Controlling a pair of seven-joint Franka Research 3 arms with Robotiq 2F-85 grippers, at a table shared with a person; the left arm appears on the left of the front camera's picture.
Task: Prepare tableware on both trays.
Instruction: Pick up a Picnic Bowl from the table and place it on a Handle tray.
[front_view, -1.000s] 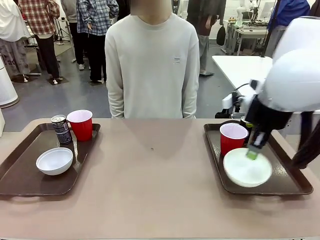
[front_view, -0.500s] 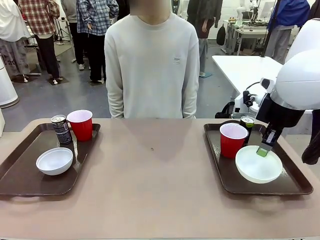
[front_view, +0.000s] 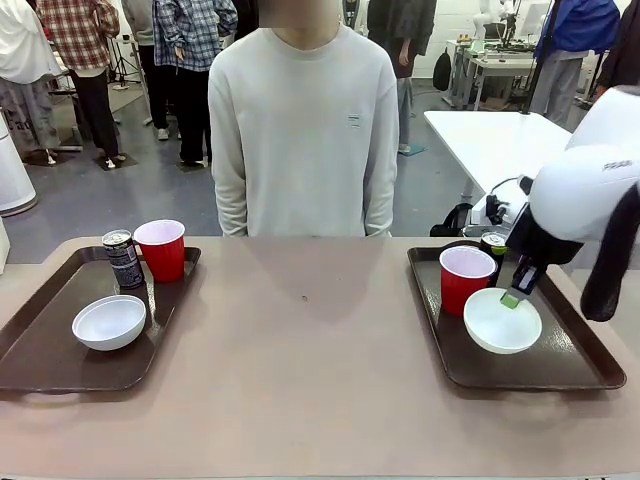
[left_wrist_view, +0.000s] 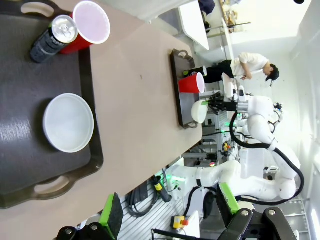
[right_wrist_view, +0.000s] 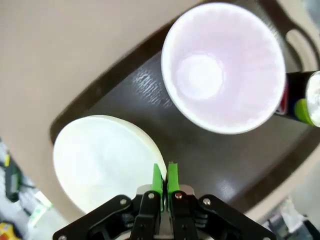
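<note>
Bowl (front_view: 502, 322) rim pinched by right gripper (front_view: 511, 298), red cup (front_view: 465, 277) just beside; left gripper (left_wrist_view: 170, 212) spread

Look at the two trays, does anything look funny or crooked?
Yes, one thing. The white bowl on the right tray is tipped up, because the right pincer is shut on its rim. The bowl on the left tray sits flat. Nothing is spilled or broken.
</note>
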